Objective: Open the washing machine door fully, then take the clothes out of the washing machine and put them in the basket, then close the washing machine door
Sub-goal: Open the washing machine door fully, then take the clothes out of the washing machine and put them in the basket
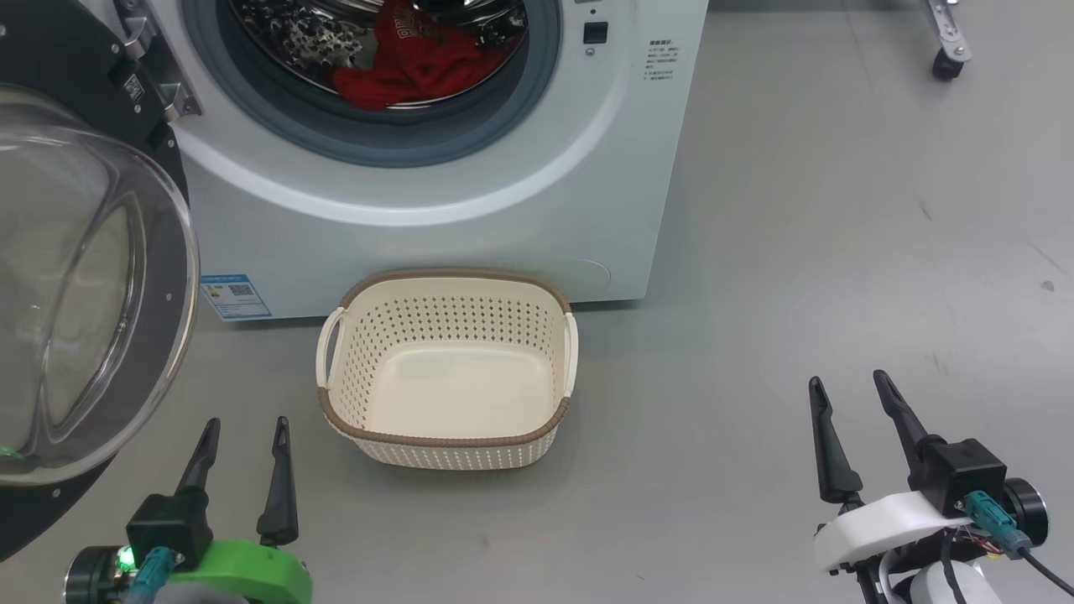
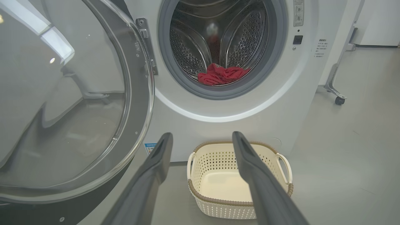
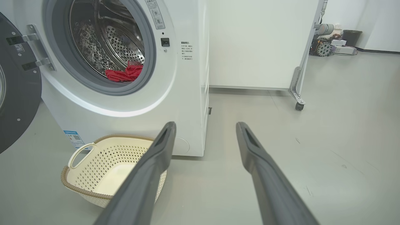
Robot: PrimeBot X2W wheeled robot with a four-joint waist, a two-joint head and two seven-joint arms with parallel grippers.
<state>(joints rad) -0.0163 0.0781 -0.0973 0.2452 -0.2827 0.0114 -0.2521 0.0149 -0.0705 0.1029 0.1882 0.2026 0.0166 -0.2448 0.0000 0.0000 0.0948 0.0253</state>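
Washing machine (image 1: 436, 218) sits up at 12 o'clock in the head view, with the washing machine door (image 1: 84, 277) hanging wide open over at 9. Basket (image 1: 453, 274) is on the floor about dead centre, just in front of the machine. The red clothes (image 1: 411, 63) are lying in the drum, up at 12. Left gripper (image 1: 246, 428) is at 7 and right gripper (image 1: 847, 382) at 4, both with jaws released and spread apart.

Red clothes (image 1: 419, 63), cream basket (image 1: 453, 453)
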